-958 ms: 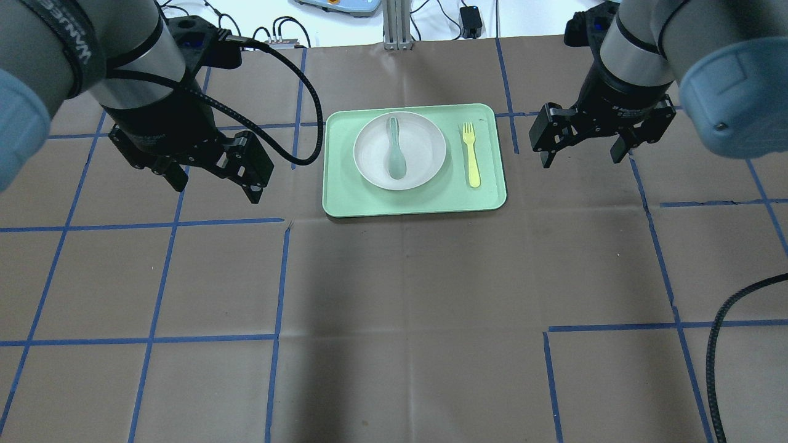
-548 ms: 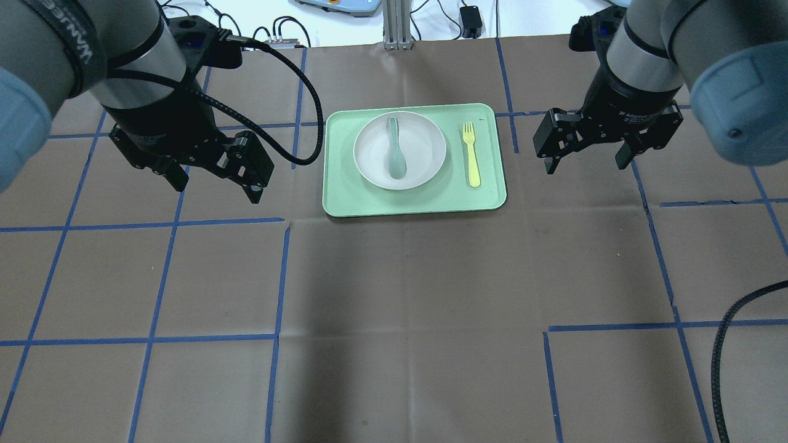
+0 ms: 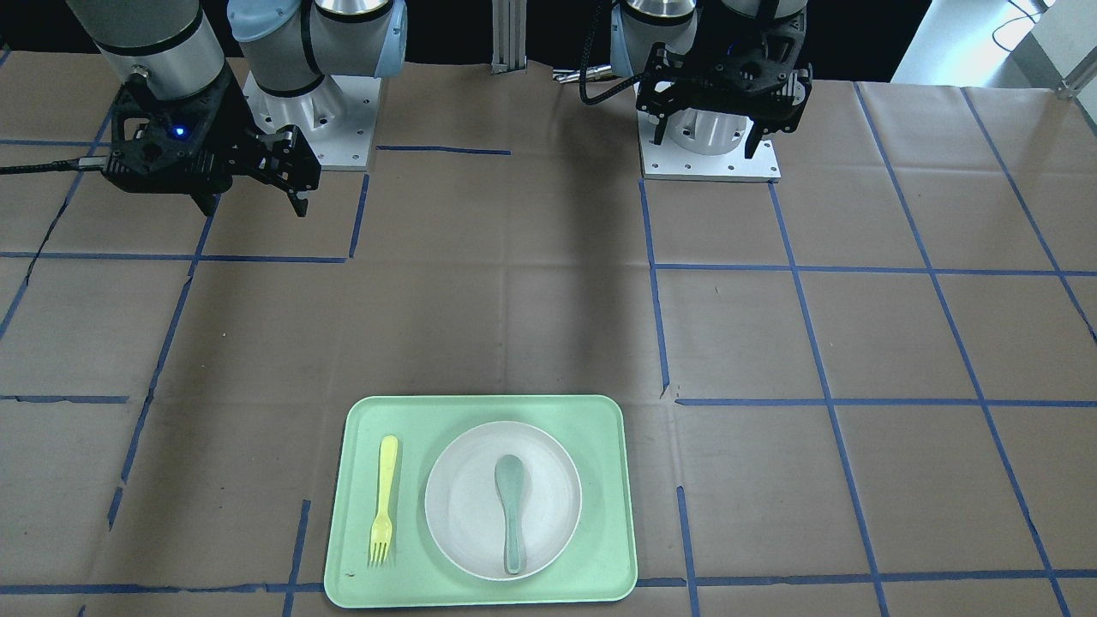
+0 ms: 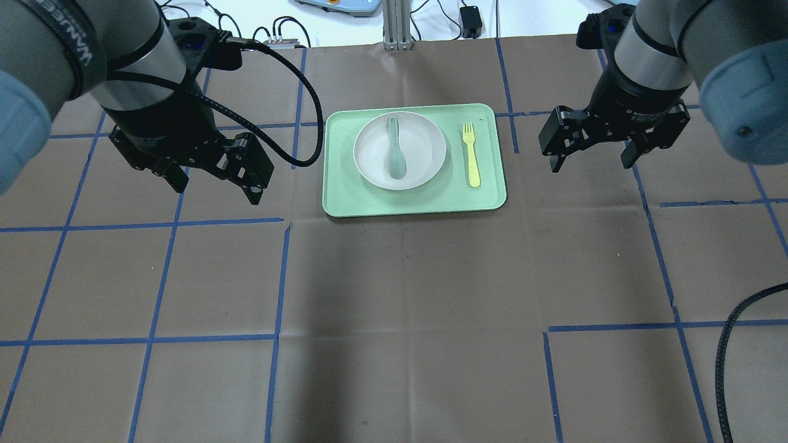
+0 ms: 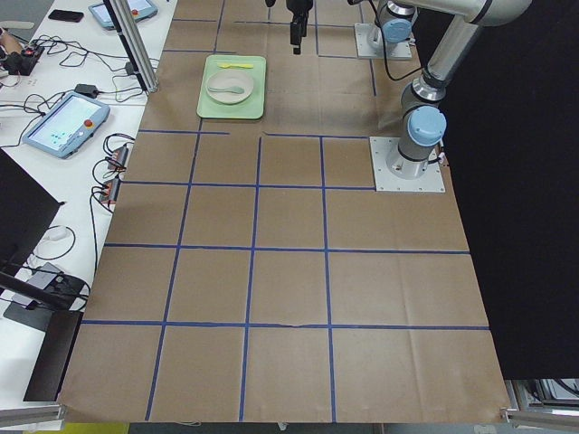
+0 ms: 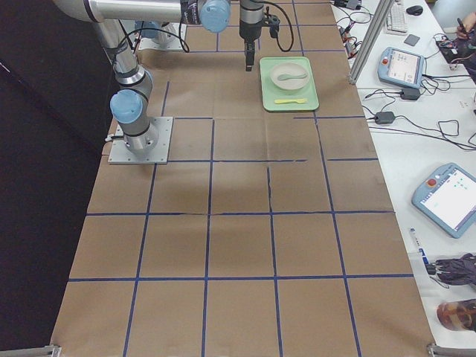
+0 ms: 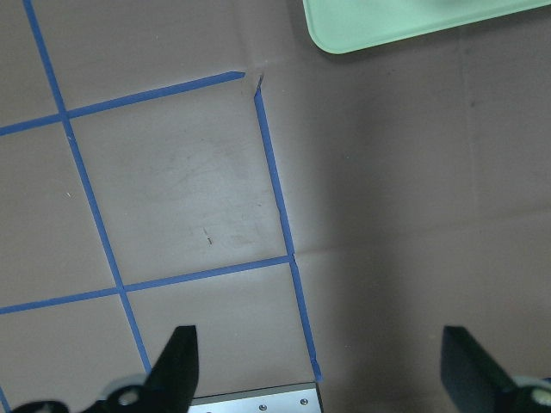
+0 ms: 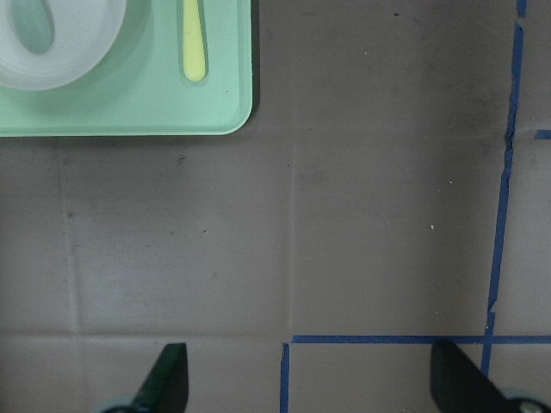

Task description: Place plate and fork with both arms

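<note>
**benchbot_fan:** So where are we at? In the overhead view the plate (image 4: 428, 144) sits in the middle of the green tray (image 4: 492, 187), upper centre of the frame. A grey-green spoon (image 4: 395, 154) is lying in it. The fork (image 4: 471, 154) lies on the tray just right of the plate, not touching it, with its tines toward the top of the frame.

**two_arm_tom:** Yep, and both arms hover off to the sides. The left gripper (image 4: 217, 184) is at the left of the frame and the right gripper (image 4: 591, 161) at the right. Both have their jaws spread wide with nothing between them, well apart from the tray.

**benchbot_fan:** We read it two ways: either the set is already down, or we're about to pick it up. We can't tell which.

**two_arm_tom:** If we're going in, we'd bring the right gripper over the fork's handle with the jaws across its width, since it's thin and lies flat. The left gripper takes the plate by the rim on the frame's left side, and we carry it level or the spoon slides off. We'd send one arm at a time over the tray so they don't bump above the brown bench (image 4: 400, 307).
</note>
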{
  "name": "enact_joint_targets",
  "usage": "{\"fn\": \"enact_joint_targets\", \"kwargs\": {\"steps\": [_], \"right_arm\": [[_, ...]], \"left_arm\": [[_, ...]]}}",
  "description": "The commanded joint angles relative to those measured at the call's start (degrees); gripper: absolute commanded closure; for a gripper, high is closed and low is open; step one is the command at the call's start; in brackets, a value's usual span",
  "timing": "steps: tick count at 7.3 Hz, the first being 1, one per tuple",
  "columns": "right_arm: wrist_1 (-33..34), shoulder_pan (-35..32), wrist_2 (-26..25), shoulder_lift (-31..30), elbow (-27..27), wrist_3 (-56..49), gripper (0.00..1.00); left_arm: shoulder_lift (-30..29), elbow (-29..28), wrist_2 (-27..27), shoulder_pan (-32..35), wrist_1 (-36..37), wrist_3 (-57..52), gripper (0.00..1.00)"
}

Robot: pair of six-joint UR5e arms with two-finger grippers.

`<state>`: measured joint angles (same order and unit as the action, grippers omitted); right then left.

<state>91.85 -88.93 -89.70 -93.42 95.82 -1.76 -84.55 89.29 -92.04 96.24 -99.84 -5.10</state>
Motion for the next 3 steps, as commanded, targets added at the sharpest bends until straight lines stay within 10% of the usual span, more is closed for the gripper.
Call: {"fn": "enact_joint_targets", "kwargs": {"steps": [1,3], "right_arm": [[0.0,-0.01,-0.03,-0.09,0.15,0.0,0.0],[0.0,-0.1,-0.03,-0.09,0.15,0.0,0.0]], "left_arm": [[0.0,0.0,-0.07,0.0,0.0,0.0,0.0],[0.0,0.0,-0.07,0.09,0.0,0.0,0.0]]}}
